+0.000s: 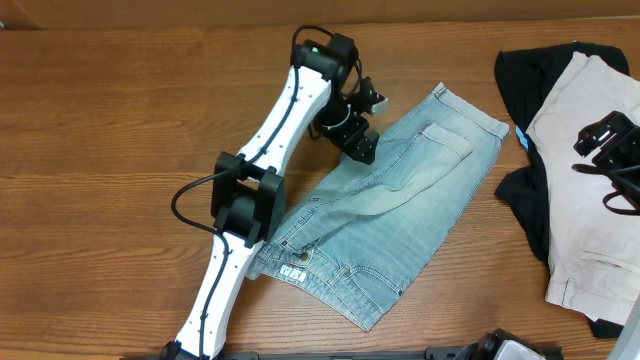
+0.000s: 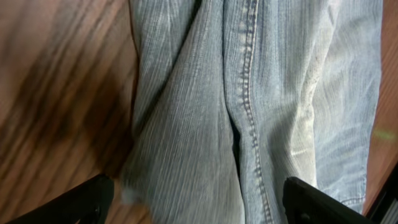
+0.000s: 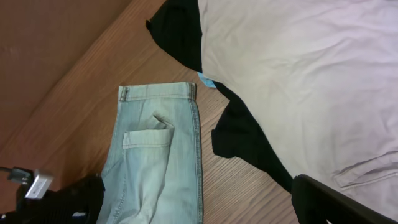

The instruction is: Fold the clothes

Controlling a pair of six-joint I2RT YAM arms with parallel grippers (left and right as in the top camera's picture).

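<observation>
The light-blue denim shorts [image 1: 400, 210] lie slantwise mid-table, waistband and button at the near left, hemmed legs at the far right. My left gripper [image 1: 360, 146] hovers low over their far-left edge. In the left wrist view its fingers [image 2: 199, 202] are spread wide and empty, with a stitched seam of the shorts [image 2: 249, 112] between them. My right gripper [image 1: 606, 142] is above the cream trousers at the right. It is open and empty [image 3: 199, 208]. The right wrist view also shows the shorts [image 3: 155, 149] with a pocket.
Cream-beige trousers [image 1: 590, 210] lie on a black garment [image 1: 525, 85] at the table's right edge; both also show in the right wrist view, the trousers [image 3: 298, 74] above the black garment [image 3: 249, 143]. A small blue tag [image 1: 522, 138] sits between them and the shorts. Bare wood table [image 1: 120, 120] lies to the left.
</observation>
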